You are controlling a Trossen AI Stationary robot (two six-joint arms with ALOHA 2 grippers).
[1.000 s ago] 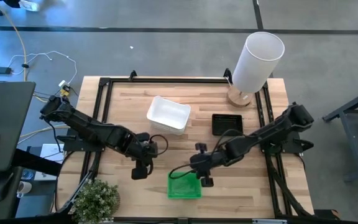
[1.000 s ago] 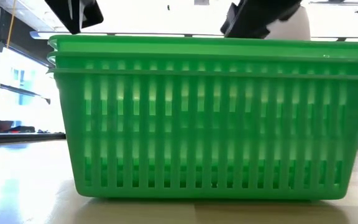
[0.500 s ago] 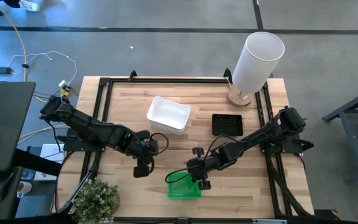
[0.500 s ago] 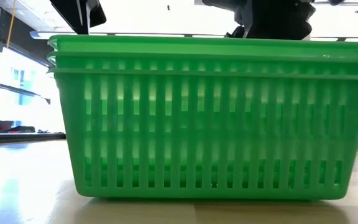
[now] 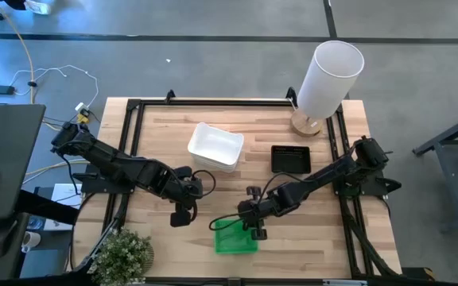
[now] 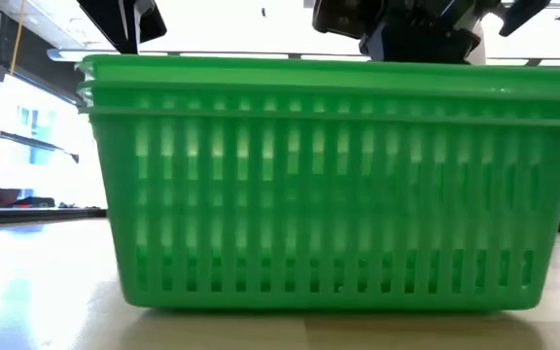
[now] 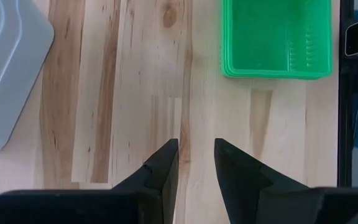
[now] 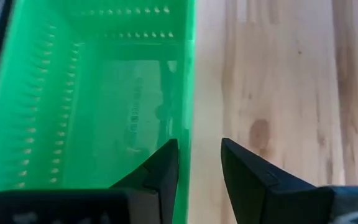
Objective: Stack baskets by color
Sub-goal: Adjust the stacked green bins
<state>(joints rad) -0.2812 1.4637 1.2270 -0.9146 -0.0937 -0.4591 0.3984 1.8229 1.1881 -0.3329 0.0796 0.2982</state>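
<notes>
On the left half of the table, your left gripper [image 5: 181, 216] hangs over bare wood with its fingers a small gap apart and nothing between them. From it the green baskets [image 5: 236, 237] lie off toward the table's middle and near edge, well apart from it, and the white baskets [image 5: 215, 146] sit nearer the far side. Moving right, the green baskets are nested together at the near edge; the low view shows three rims [image 6: 329, 92] one inside another. Your right gripper [image 5: 253, 228] is the nearer of the two by far, sitting right over the stack's right-hand wall. In the right wrist view its fingers are slightly apart and straddle that wall [image 8: 190, 112], one finger [image 8: 157, 171] over the inside, the other over the wood outside. They are not yet pinched on the plastic, so nothing is held. The wall runs straight ahead of the fingers, so closing them would grip across its thin edge, which I judge is what the coming move turns on. Farther right, the black baskets [image 5: 290, 158] sit toward the far side, beside the base of the tall white cylinder [image 5: 329, 77] at the far right corner. No brand, label or writing can be read on any basket. Faint marks show through the green floor in the right wrist view, but they are too blurred to read.
</notes>
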